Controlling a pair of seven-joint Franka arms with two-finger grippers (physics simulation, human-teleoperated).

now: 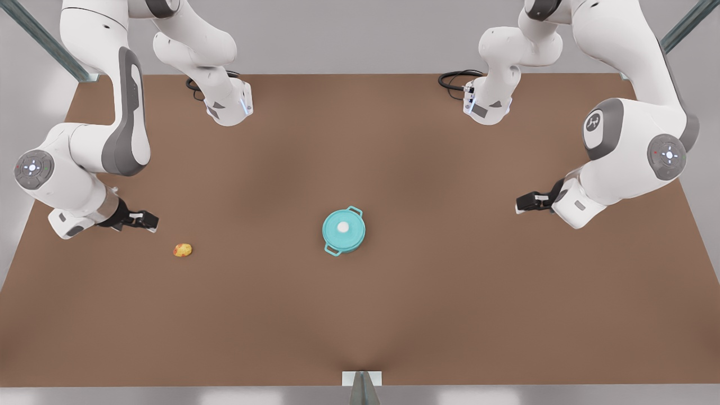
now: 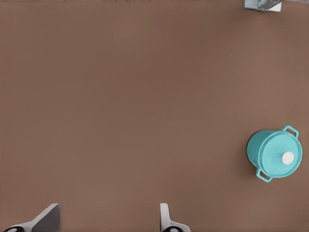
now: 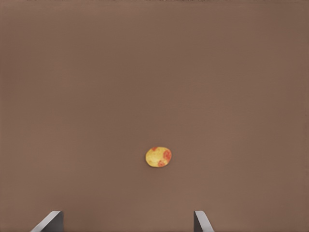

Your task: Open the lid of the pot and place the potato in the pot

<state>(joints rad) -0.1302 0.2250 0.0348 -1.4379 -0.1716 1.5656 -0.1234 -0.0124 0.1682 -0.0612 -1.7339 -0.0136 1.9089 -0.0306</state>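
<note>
The front view shows the lidded pot (image 1: 343, 231) mid-bench (image 1: 394, 315) and the potato (image 1: 183, 250) near the right claw (image 1: 147, 221), the left claw (image 1: 523, 202) well apart; the left wrist view shows only the pot, fingers spread and empty; the right wrist view only the potato, fingers likewise.

You are looking at a bare brown table (image 1: 394, 315) lying under grey metal frame struts (image 1: 48, 42) at its far corners, a black cable coil (image 1: 457, 79) sitting at the far edge, and a small metal bracket (image 1: 361, 382) standing at the near edge.
</note>
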